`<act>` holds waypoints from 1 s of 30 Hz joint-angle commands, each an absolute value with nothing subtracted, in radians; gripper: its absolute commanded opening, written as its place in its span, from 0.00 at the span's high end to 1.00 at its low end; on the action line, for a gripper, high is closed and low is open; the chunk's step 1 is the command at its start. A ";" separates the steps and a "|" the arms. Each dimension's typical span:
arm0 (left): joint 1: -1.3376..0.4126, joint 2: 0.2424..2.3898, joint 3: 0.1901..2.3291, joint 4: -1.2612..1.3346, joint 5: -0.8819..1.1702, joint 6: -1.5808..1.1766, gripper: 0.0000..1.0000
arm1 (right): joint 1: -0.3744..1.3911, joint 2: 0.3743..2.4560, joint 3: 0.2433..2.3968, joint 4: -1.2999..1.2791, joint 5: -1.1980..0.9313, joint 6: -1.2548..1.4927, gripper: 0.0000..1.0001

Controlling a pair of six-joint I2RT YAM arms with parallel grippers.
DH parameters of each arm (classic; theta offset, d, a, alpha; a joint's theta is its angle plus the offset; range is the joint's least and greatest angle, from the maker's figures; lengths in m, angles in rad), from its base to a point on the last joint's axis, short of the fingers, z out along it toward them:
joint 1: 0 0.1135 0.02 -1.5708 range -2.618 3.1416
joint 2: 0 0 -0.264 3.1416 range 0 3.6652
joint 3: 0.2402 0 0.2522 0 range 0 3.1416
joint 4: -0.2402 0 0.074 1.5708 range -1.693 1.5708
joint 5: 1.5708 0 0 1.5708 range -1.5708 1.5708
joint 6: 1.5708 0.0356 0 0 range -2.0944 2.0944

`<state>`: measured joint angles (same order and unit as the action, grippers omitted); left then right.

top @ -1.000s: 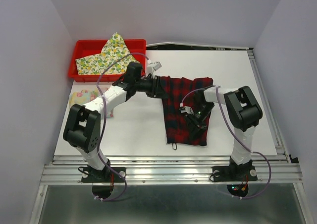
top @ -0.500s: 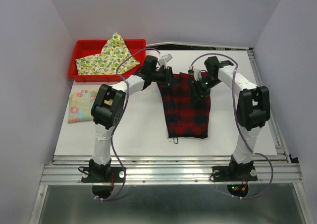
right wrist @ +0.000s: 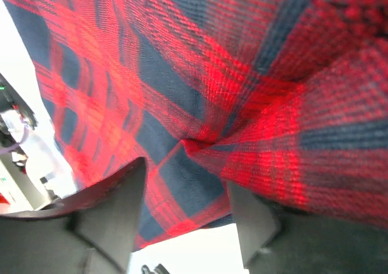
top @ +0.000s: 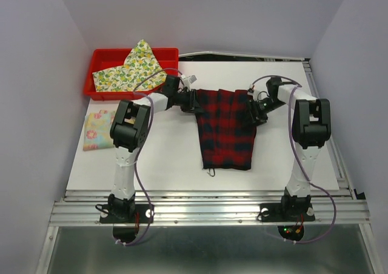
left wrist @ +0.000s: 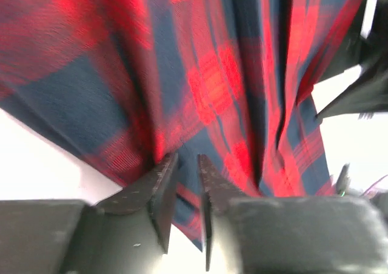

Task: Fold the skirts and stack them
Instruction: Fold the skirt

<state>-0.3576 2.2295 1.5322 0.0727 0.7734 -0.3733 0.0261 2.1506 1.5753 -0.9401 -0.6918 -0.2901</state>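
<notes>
In the middle of the overhead frame you have the plaid skirt [top: 227, 128], red and dark check, spread flat with its wider edge toward the top and tapering to the lower edge, where a small loop hangs off the lower left corner; up close its cloth is gathered into creases near both upper corners. At upper left you'll see the lemon-print skirt [top: 130, 68], white with yellow-green fruit, lying rumpled with one corner peaked toward the top of the frame. Just below it, at mid-left, your floral skirt [top: 97, 130] in pastel yellow, pink and blue lies flat as a small rectangle, well apart from the plaid one.
</notes>
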 commanded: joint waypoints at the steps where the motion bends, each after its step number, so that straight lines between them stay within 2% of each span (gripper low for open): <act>1: -0.414 1.981 1.577 -0.124 0.763 0.000 0.56 | 0.038 2.122 1.551 -0.868 -0.676 -0.273 0.35; 3: -0.434 1.838 1.539 -0.265 0.683 0.194 0.42 | 0.050 2.031 1.562 -0.917 -0.727 -0.258 0.31; 5: -0.468 1.722 1.449 -0.284 0.542 0.416 0.30 | 0.067 1.971 1.569 -0.957 -0.756 -0.253 0.27; 6: -0.480 1.591 1.321 -0.253 0.497 0.483 0.10 | 0.090 1.918 1.565 -0.968 -0.762 -0.252 0.26; 7: -0.485 1.456 1.251 -0.226 0.430 0.603 0.02 | 0.106 1.896 1.549 -0.983 -0.764 -0.258 0.26; 8: -0.491 1.387 1.112 -0.166 0.408 0.661 0.02 | 0.124 1.879 1.540 -0.995 -0.761 -0.264 0.26; 12: -0.503 1.126 0.843 -0.034 0.351 0.880 0.02 | 0.219 1.839 1.456 -1.016 -0.736 -0.282 0.26; 15: -0.538 1.014 0.709 -0.051 0.368 1.120 0.02 | 0.290 1.819 1.366 -0.971 -0.729 -0.256 0.23; 17: -0.586 0.967 0.620 -0.028 0.339 1.181 0.02 | 0.333 1.810 1.326 -0.924 -0.716 -0.235 0.21; 19: -0.638 0.942 0.560 0.001 0.304 1.233 0.02 | 0.356 1.815 1.287 -0.902 -0.710 -0.226 0.19; 25: -0.932 0.943 0.318 0.359 0.068 1.287 0.02 | 0.390 1.867 1.229 -0.810 -0.690 -0.193 0.21; 30: -1.046 1.083 0.321 0.443 0.046 1.232 0.02 | 0.390 1.936 1.207 -0.761 -0.661 -0.166 0.25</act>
<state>-0.9951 1.0348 0.3183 0.2592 0.1036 1.2240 0.3813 1.9003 1.2404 -0.8467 -0.6991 -0.1886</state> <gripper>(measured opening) 0.985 0.759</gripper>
